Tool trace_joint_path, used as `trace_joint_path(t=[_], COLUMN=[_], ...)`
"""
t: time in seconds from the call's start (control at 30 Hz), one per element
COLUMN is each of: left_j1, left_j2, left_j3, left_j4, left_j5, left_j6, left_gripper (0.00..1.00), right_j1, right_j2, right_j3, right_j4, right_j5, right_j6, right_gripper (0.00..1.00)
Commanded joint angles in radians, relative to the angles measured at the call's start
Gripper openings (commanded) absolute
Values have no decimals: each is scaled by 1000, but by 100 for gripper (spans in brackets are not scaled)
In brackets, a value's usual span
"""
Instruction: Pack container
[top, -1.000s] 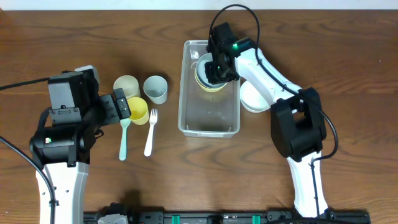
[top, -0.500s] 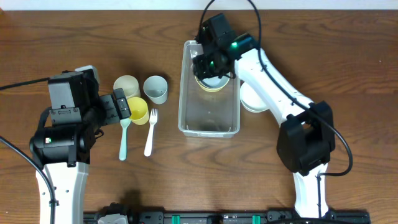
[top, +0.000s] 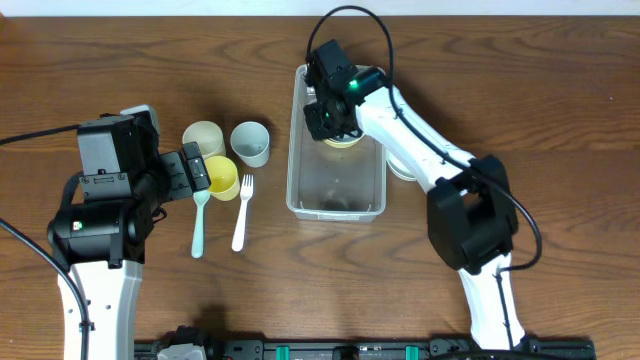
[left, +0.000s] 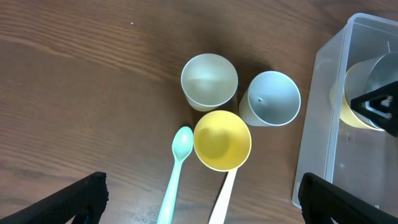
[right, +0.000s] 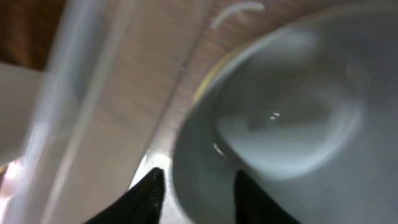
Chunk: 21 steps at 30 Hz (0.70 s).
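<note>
We work at a brown wooden table (top: 560, 60), and the container (top: 336, 190) lies on it just right of the middle, its near half bare. At its far end the right gripper (top: 333, 122) reaches down onto a yellow bowl (top: 341, 144) with a grey bowl (right: 280, 118) nested inside. The wrist view is blurred: the fingers seem to straddle the grey rim, and we cannot tell whether they pinch it or have let go. We judge the step to be seating this stack, so we would press it flat against the far wall, leaving room for the rest. Then we would lift straight up so the fingers do not drag the bowl out. A white bowl (top: 400, 168) waits on the table just beside the container's right wall. The left gripper (top: 197, 170) hovers spread wide and empty near three cups (left: 222, 140), a spoon (left: 176, 171) and a fork (top: 241, 212). We find no brand, label or writing anywhere.
</note>
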Motion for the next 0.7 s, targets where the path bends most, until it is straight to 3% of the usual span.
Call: trace_joint_path(t=[0.0,0.1,0.53,0.67], left_j1=[3,3,3,3], left_j2=[-2,-2,-2,-2], left_j3=[20,20,20,20], left_j4=[0,0,0,0], left_j5=[-16,-16,-16,-16], left_j6=[9,9,9,9], left_gripper=[98,98,98,98], right_j1=[1,1,4,4], right_j2=[22,18,-120,-152], right_j3=[6,8,10,10], right_j4=[4,14,-5,-55], right_j5=[39,40,40,123], right_j6=[21,9,-18,-17], right_gripper=[22,13,17,22])
